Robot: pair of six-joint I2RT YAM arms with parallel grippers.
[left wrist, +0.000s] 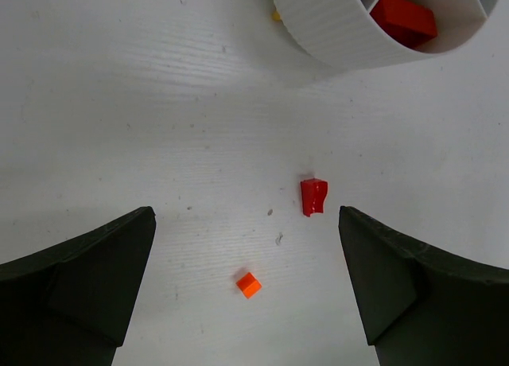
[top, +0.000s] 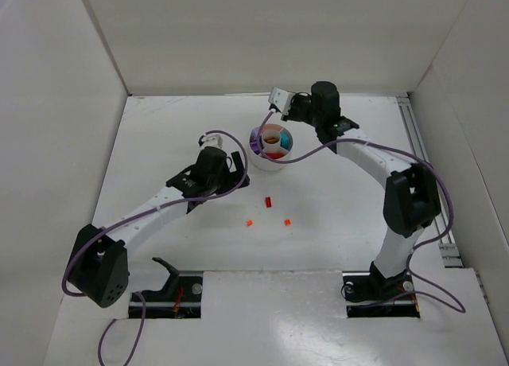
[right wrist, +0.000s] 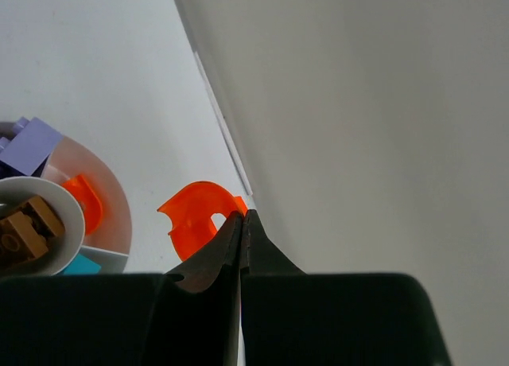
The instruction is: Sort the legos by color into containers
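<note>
The round white dish [top: 263, 161] stands mid-table with purple, teal, red and orange pieces in its sections. My right gripper [right wrist: 242, 215] is shut on a curved orange lego [right wrist: 193, 221], held beside the dish's rim [right wrist: 119, 211] near the back wall; in the top view it [top: 280, 103] is behind the dish. My left gripper [left wrist: 245, 216] is open and empty, above a red lego [left wrist: 313, 196] and a small orange lego [left wrist: 248, 284]. In the top view it [top: 232, 162] hovers left of the dish. The red lego [top: 268, 200] and two orange legos [top: 249, 222] [top: 287, 221] lie on the table.
In the right wrist view the dish holds a lilac brick [right wrist: 29, 144], a brown piece [right wrist: 25, 229] in the central well and an orange piece [right wrist: 84, 200]. A red brick [left wrist: 406, 19] lies in a wedge nearest my left gripper. White walls enclose the table on three sides.
</note>
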